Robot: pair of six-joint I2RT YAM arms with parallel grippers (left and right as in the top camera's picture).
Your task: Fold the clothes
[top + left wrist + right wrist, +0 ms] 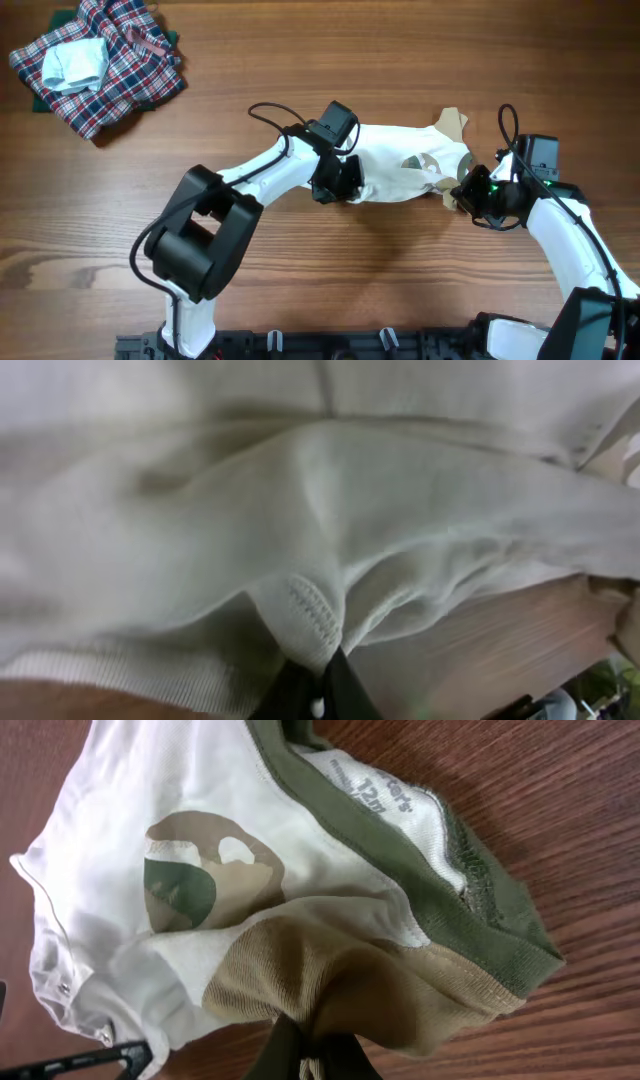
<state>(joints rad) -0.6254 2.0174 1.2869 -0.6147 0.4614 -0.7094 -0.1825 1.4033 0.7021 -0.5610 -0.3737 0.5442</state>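
Note:
The small white garment [400, 165] with tan sleeves and a round green-tan print lies across the table's middle right. My left gripper [345, 188] is shut on its white near edge, left of the middle; the left wrist view shows the jaws [318, 678] pinching a stitched white fold [300, 615]. My right gripper [470, 195] is shut on the tan sleeve at its right end. In the right wrist view the jaws [310, 1055] pinch the tan cloth [300, 970], with the print [195, 870] and the green collar [400, 850] above.
A red-blue-white plaid heap [105, 65] with a pale blue-white folded piece [75, 62] on it lies at the far left corner. Bare wooden table [400, 270] surrounds the garment.

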